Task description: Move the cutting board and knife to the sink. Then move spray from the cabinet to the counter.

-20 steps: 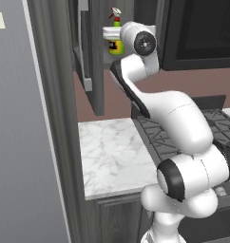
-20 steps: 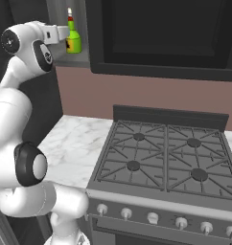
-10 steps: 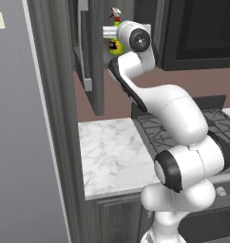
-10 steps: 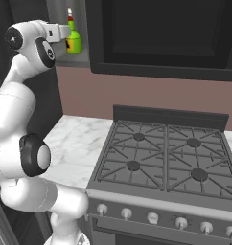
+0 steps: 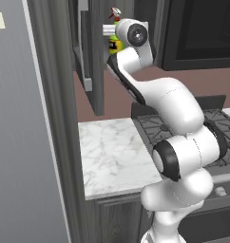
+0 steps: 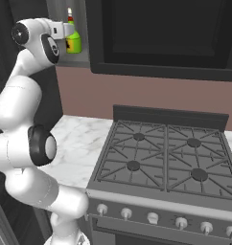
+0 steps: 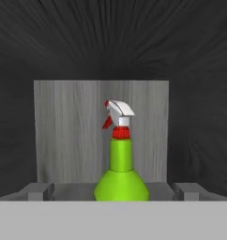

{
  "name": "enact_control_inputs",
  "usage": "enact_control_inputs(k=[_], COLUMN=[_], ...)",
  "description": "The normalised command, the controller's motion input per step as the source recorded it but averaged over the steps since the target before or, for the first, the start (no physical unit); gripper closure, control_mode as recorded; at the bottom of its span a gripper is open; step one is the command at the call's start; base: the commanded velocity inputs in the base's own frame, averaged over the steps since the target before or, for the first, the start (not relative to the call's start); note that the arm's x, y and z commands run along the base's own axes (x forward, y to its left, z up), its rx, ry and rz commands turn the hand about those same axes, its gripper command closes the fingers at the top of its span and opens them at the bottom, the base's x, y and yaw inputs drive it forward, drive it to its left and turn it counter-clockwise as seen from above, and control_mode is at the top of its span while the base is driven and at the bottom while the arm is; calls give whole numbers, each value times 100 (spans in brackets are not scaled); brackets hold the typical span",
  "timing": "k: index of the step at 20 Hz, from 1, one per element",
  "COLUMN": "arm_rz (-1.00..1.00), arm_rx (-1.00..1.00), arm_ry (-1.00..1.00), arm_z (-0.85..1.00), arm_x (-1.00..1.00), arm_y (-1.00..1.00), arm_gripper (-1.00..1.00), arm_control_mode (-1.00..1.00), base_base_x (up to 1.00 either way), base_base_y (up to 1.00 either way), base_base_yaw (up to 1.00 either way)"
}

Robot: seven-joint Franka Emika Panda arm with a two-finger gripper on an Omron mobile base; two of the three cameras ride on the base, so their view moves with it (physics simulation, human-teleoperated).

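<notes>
spray (image 7: 121, 168) stood upright on cabinet (image 5: 88, 52) shelf, straight ahead of hand (image 7: 113, 191) | hand spread wide, nothing held | judged light, rigid, slick plastic | best taken at bulbous lower body, below neck

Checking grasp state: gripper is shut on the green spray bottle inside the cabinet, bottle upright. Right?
Not shut. In the hand view the gripper is open, a finger tip on either side of the spray bottle, not closed on it. The bottle does stand upright inside the cabinet.
</notes>
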Motion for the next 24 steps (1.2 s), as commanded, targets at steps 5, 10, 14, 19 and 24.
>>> enact_control_inputs(k=[5,10,14,19,24], arm_rz=[0,0,0,0,0], arm_rx=[0,0,0,0,0], arm_ry=[2,1,4,7,6], arm_z=[6,4,0,2,0], arm_x=[38,35,24,18,27], arm_y=[0,0,0,0,0], arm_gripper=[-100,-100,-100,-100,-100], arm_control_mode=[-100,-100,-100,-100,-100], base_base_x=[0,0,0,0,0], base_base_y=[0,0,0,0,0], base_base_yaw=[0,0,0,0,0])
